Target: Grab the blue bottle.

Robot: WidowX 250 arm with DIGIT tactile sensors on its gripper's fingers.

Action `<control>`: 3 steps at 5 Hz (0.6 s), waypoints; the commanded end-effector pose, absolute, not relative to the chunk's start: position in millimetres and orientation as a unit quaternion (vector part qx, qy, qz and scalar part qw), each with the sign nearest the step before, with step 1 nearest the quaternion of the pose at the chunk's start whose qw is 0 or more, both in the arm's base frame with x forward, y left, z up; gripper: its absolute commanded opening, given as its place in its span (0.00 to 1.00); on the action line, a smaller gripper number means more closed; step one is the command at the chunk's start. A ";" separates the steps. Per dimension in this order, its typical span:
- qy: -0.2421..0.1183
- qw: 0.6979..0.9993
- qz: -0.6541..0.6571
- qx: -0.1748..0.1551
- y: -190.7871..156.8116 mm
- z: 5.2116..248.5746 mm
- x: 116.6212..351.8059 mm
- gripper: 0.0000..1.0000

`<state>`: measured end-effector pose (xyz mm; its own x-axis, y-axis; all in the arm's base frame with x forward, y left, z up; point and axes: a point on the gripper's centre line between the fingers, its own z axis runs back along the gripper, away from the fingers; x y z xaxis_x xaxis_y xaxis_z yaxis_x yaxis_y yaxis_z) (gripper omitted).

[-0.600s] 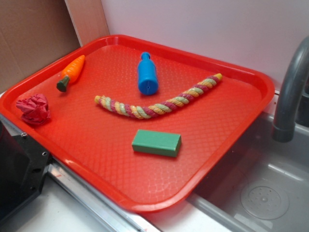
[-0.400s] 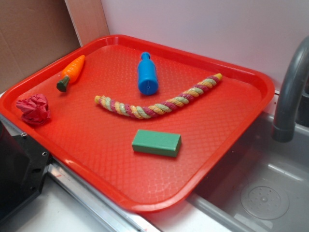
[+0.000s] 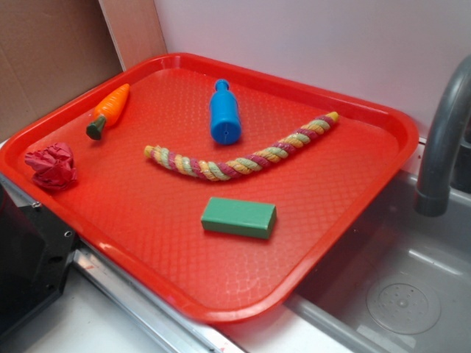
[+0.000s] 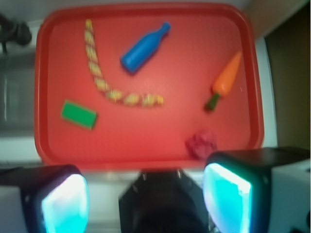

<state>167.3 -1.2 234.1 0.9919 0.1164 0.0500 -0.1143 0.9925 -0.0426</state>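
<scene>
The blue bottle [image 3: 224,114] lies on its side near the back of the red tray [image 3: 221,309], neck pointing away, flat base toward the rope. In the wrist view the blue bottle [image 4: 143,48] lies diagonally in the upper middle of the tray [image 4: 43,121]. My gripper [image 4: 146,201] hangs high above the tray's near edge, far from the bottle. Its two cyan-padded fingers [image 4: 63,204] stand wide apart with nothing between them. The exterior view does not show the gripper.
On the tray also lie a toy carrot [image 3: 108,110], a twisted rope [image 3: 235,158], a green block [image 3: 238,217] and a crumpled red wad [image 3: 51,165]. A grey faucet [image 3: 441,140] and a sink [image 3: 397,294] stand to the right. A black robot base [image 3: 26,257] sits at front left.
</scene>
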 end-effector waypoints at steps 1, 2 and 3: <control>-0.001 0.981 0.195 -0.013 39.3 213.7 258.8 1.00; 0.025 0.968 0.248 -0.006 25.8 186.9 263.1 1.00; 0.044 0.968 0.248 -0.006 -0.8 170.7 256.2 1.00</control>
<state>259.4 -7.8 165.4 0.8745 0.4700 -0.1196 -0.4708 0.8820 0.0234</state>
